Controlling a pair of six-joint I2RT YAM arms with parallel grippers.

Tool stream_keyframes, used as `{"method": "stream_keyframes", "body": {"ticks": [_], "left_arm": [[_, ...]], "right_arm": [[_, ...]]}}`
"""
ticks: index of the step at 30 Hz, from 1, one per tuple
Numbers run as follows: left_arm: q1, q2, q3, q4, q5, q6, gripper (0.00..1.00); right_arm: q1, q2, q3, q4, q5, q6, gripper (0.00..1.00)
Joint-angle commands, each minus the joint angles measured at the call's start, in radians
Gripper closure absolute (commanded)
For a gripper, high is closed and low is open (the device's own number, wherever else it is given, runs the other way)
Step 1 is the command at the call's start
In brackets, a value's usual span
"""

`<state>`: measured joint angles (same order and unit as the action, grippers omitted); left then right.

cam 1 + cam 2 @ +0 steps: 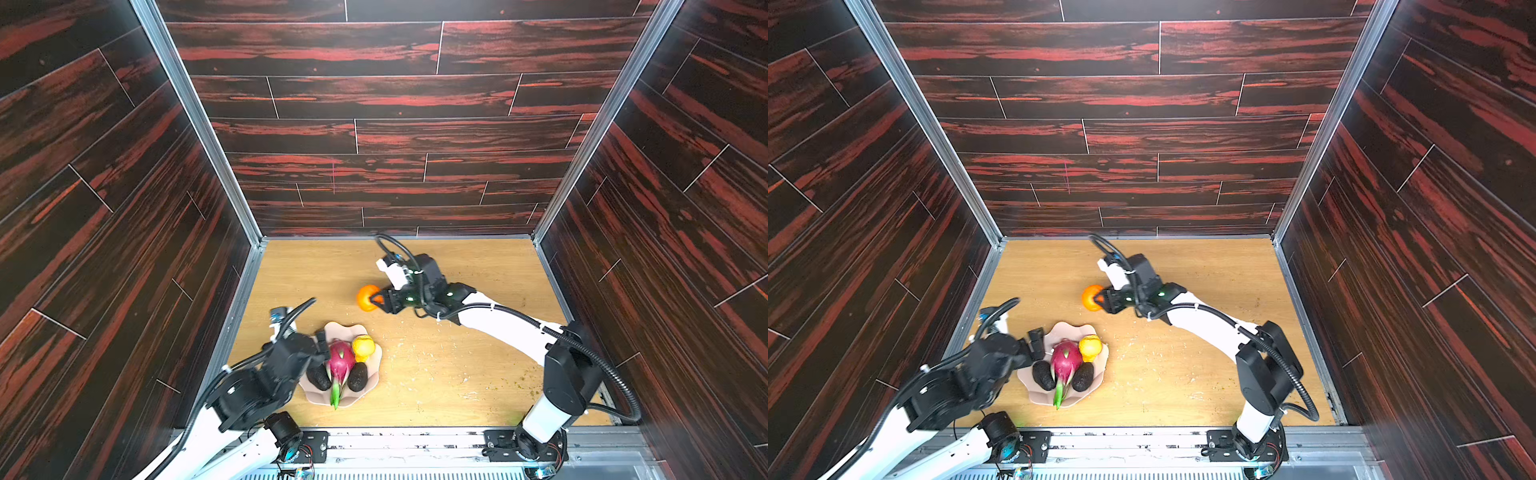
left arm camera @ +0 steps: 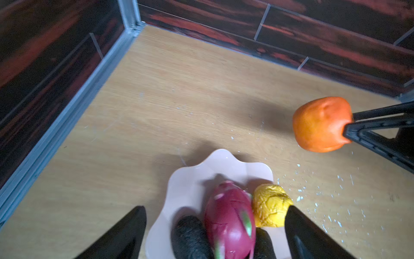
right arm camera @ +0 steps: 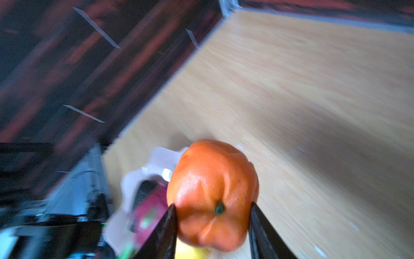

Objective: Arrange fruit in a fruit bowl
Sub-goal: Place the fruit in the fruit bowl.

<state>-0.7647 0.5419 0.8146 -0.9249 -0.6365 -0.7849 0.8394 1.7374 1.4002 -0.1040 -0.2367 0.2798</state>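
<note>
right tool point(image 3: 212, 204) pinching orange point(image 3: 212, 177), seemingly lifted; left tool point(image 2: 215, 207) spread over bowl point(image 2: 224, 157) rim; table point(image 1: 457, 270) beyond open.

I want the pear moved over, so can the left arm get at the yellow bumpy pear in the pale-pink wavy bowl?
Probably yes. The left gripper hovers open nearby, and the yellow pear lies uncovered near the rim of the pale-pink bowl; only the magenta dragon fruit crowds one side.
</note>
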Motion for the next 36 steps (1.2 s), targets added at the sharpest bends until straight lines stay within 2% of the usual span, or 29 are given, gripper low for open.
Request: {"method": "stream_keyframes", "body": {"ticks": [1,6,14,29,33,36], "left_arm": [[0.004,-0.047,-0.003,-0.152,-0.093,-0.111,0.02],[0.005,-0.103,0.021,-0.193,-0.112,-0.127,0.02],[0.005,-0.153,0.03,-0.201,-0.126,-0.114,0.02],[0.005,-0.173,0.016,-0.188,-0.109,-0.113,0.02],[0.005,-0.174,0.013,-0.177,-0.097,-0.101,0.02],[0.005,-0.182,0.007,-0.167,-0.088,-0.091,0.02]], "right_arm": [[0.06,0.112,0.117,0.022,-0.079,0.013,0.51],[0.147,0.24,0.231,-0.004,-0.093,0.009,0.51],[0.22,0.367,0.325,-0.073,-0.073,-0.011,0.51],[0.26,0.513,0.443,-0.222,0.042,-0.084,0.49],[0.262,0.529,0.465,-0.239,0.043,-0.096,0.47],[0.261,0.539,0.489,-0.255,0.049,-0.102,0.41]]}}
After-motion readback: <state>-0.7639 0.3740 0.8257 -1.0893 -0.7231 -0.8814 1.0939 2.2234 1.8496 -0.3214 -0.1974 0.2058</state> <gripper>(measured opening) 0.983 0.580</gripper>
